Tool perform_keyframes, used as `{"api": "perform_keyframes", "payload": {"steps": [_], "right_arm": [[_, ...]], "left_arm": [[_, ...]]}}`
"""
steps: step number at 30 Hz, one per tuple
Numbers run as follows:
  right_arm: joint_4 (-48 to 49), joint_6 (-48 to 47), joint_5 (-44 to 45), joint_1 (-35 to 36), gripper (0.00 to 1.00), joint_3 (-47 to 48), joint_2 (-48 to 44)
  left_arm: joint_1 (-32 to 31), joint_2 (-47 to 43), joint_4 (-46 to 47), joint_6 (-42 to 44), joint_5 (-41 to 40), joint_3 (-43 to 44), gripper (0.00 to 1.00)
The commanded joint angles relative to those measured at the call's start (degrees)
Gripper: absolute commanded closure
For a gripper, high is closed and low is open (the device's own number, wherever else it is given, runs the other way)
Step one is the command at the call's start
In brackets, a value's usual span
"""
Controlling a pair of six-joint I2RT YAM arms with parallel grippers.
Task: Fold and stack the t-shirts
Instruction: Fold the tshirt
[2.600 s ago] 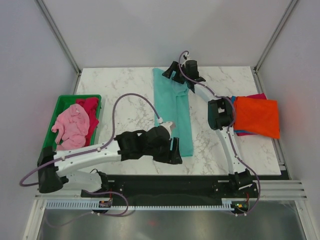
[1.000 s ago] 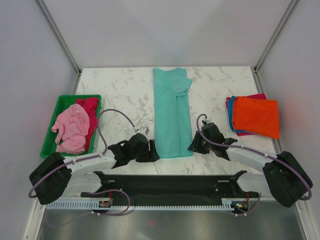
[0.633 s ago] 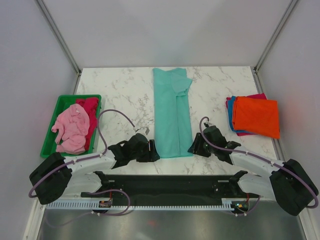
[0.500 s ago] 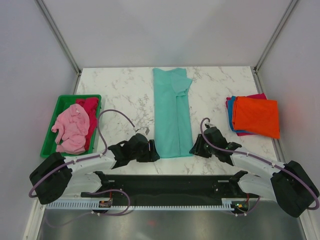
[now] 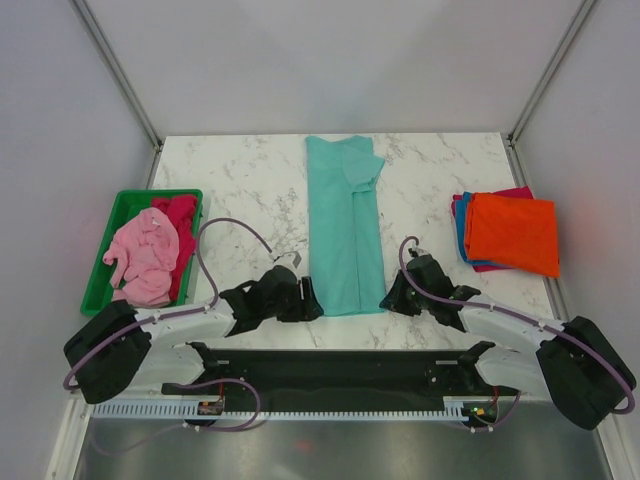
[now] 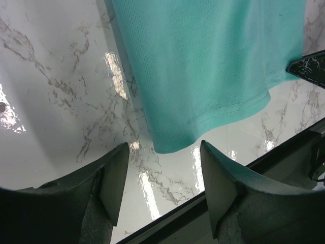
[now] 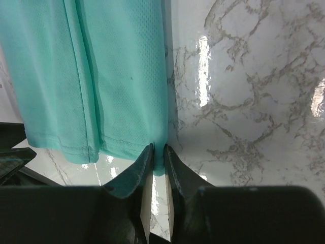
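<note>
My right tool (image 7: 158,150) pinches the teal t-shirt (image 5: 345,225) at its near right hem corner. My left tool (image 6: 163,152) stands open at the near left one, readying a fold.

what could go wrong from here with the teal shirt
1. The right gripper pinches only the very corner of the teal shirt, so it may slip out when lifted.
2. The left gripper is open, not gripping its hem corner, so lifting now would likely skew the fold.
</note>
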Motion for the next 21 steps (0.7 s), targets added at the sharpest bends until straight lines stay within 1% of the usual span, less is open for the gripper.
{"api": "perform_keyframes", "payload": {"steps": [1, 4, 6, 7, 8, 10, 11, 12, 13, 14, 15, 17, 21], "right_arm": [[-3.07, -0.66, 1.19, 0.39, 0.78, -2.56, 2.02], [-2.98, -0.83, 1.19, 0.39, 0.83, -2.65, 2.2], [-2.9, -0.92, 1.1, 0.39, 0.86, -2.65, 2.28], [-2.9, -1.01, 1.1, 0.48, 0.87, -2.65, 2.2], [-2.72, -1.01, 1.1, 0.31, 0.89, -2.65, 2.28], [-2.72, -1.1, 1.02, 0.39, 0.94, -2.57, 2.46], [-2.72, -1.18, 0.93, 0.39, 0.97, -2.56, 2.46], [-2.81, -1.18, 0.75, 0.39, 1.0, -2.48, 2.37], [-2.89, -1.45, 0.58, 0.39, 1.0, -2.48, 2.29], [-2.9, -1.36, 0.31, 0.39, 1.0, -2.48, 1.94], [-3.16, -1.36, -0.21, 0.39, 1.0, -2.48, 1.06], [-4.73, -0.92, -0.48, 0.39, 1.0, -2.39, -0.52], [-9.56, -0.39, -0.3, 0.39, 1.0, -0.99, -7.88]], "left_arm": [[0.11, 1.98, 2.8, -1.65, -1.58, 0.34, 0.35], [0.11, 3.2, 4.13, -1.91, -1.49, 0.16, 0.38], [0.11, 3.91, 4.66, -2.09, -1.49, 0.16, 0.43], [0.11, 4.61, 4.92, -2.0, -1.41, 0.25, 0.49], [0.11, 5.05, 5.45, -2.0, -1.32, 0.25, 0.52], [0.11, 5.58, 5.8, -1.91, -0.88, 0.51, 0.61], [0.11, 6.02, 5.98, -1.91, -0.62, 0.6, 0.7], [0.11, 6.11, 6.16, -1.91, 0.0, 0.69, 0.76], [0.11, 6.02, 6.16, -1.91, 0.44, 0.95, 0.81], [0.2, 5.85, 6.16, -1.91, 1.05, 0.95, 0.89], [0.11, 4.72, 6.07, -1.91, 1.49, 1.04, 0.93], [-0.06, 3.13, 5.2, -1.91, 3.16, 0.95, 0.98], [-0.59, -2.06, -0.33, -2.79, 4.82, 1.83, 0.98]]}}
